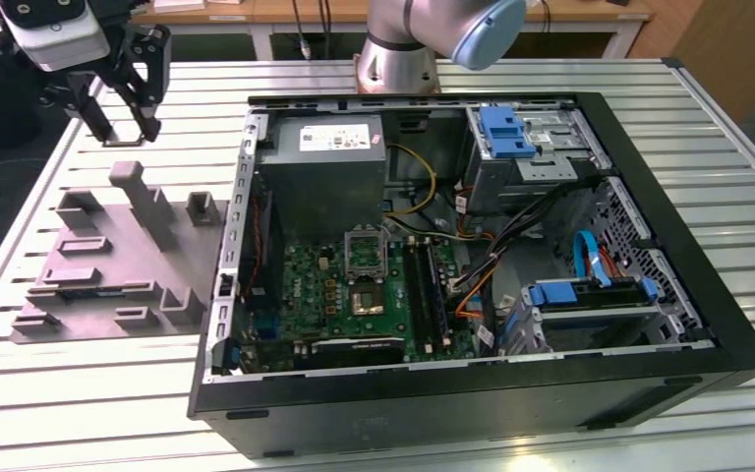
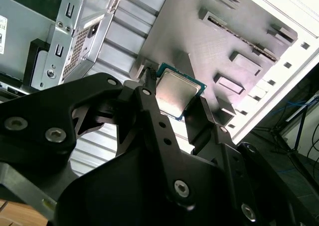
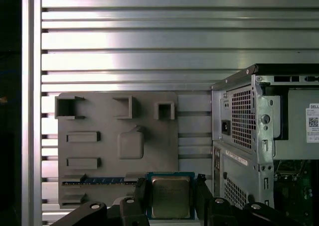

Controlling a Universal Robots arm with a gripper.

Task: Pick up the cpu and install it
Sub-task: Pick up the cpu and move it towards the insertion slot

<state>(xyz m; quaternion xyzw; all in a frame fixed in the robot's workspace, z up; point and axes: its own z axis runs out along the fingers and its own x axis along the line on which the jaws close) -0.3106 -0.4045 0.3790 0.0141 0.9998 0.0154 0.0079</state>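
A: Where is the cpu (image 3: pixel 170 197)?

B: Between the two black fingers (image 3: pixel 140 196) of the tool (image 1: pixel 125 133). In both wrist views a finger bears on each of two opposite edges, so the tool is clamped on the chip. Its pale silvery lid faces the cameras, with a green border around it.

A: Is it resting on anything?

B: It looks lifted. In the first wrist view it appears large against the grey plastic tray (image 3: pixel 107 154) beneath it, and it overlaps one edge of that tray.

A: And from outside?

B: The tool hangs at the exterior view's left, fingers pointing down. It is above the slatted metal tabletop (image 1: pixel 89 393), near the far end of the tray.

A: What is on the tray?

B: Upright blocks and shallow recesses. In the first wrist view a long blue-edged memory module (image 3: pixel 99 180) lies in a slot near the cpu.

A: And the computer case (image 1: pixel 483 393)?

B: It is open and lies on its side just beside the tray, on the exterior view's right. The green motherboard (image 1: pixel 338 315) faces up. Its socket (image 1: pixel 367 293) sits nearer the camera than the grey power supply (image 1: pixel 331 167). The tool is well apart from that socket.
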